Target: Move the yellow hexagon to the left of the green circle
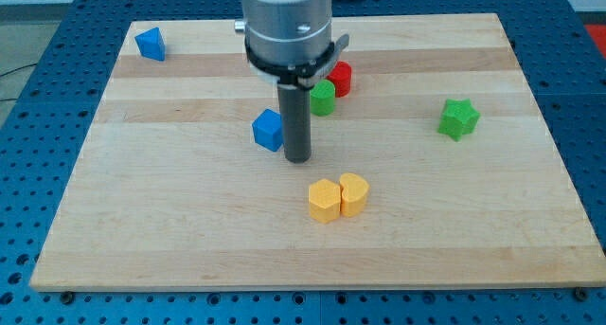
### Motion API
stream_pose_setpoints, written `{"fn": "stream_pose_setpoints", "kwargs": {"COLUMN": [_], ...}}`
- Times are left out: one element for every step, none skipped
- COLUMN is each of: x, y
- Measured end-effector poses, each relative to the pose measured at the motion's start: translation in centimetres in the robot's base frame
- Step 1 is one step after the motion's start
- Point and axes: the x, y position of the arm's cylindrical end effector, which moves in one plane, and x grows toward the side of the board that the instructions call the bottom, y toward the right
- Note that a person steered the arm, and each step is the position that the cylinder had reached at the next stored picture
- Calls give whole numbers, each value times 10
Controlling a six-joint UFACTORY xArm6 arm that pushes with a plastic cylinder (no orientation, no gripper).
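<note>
The yellow hexagon [324, 200] lies low in the middle of the wooden board [170, 221], touching a yellow heart-shaped block [353, 193] on its right. The green circle [323, 99] sits higher up, just right of the rod, with a red block [340, 79] touching it at the upper right. My tip [298, 159] rests on the board above and slightly left of the yellow hexagon, with a gap between them. A blue block [269, 130] sits right beside the rod on its left.
A second blue block [150, 44] lies near the board's top left corner. A green star-shaped block [458, 118] sits at the right. The arm's grey body [286, 27] hangs over the board's top middle.
</note>
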Motion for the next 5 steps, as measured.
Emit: {"fn": "stream_pose_setpoints", "kwargs": {"x": [-38,-69,-105,-120,-120], "y": [-50,-78,-136,-202,-202]}}
